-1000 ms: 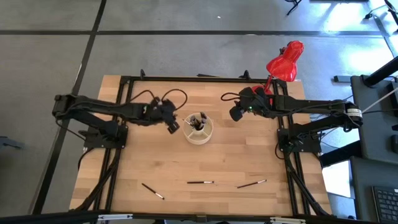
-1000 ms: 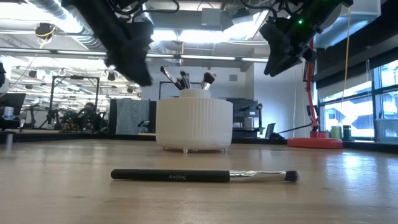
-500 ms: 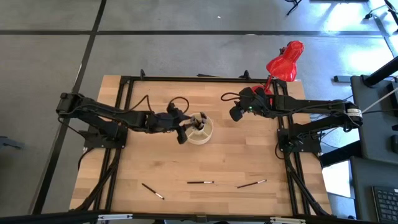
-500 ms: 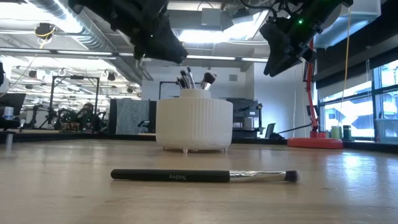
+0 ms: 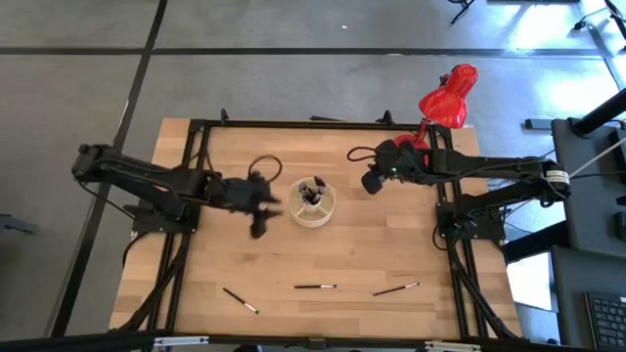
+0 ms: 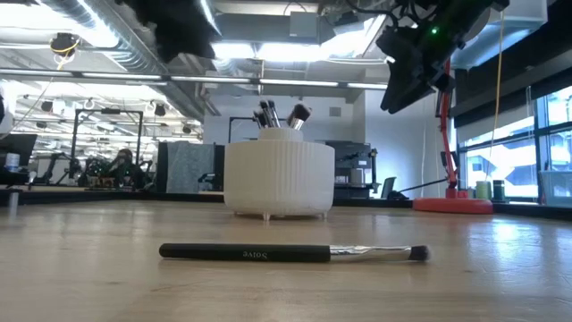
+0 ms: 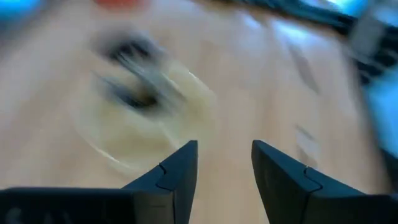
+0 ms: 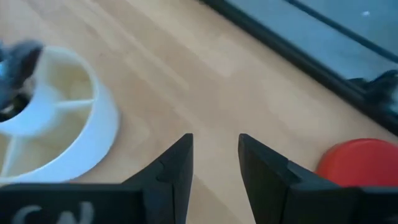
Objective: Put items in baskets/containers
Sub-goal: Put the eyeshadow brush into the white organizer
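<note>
The cream round container [image 5: 313,200] stands mid-table with several dark brushes [image 6: 279,114] upright in its centre cup. Three more brushes lie flat near the table's front edge [image 5: 240,300] [image 5: 315,286] [image 5: 395,289]; the middle one fills the low view [image 6: 295,254]. My left gripper [image 5: 259,212] hovers open just left of the container, and nothing is between its fingers [image 7: 224,162]. My right gripper [image 5: 372,182] hangs open in the air to the container's right, toward the far side [image 8: 214,155], also with nothing in it.
A red desk lamp [image 5: 448,98] stands at the far right corner, its round base [image 8: 360,165] close behind my right gripper. Black frame rails [image 5: 293,124] run along the table's far edge and both sides. Bare wood lies between the container and the loose brushes.
My left gripper first swung over the container's left rim, then pulled back toward the table's left and near edge while rising out of the low view. My right arm has kept still.
</note>
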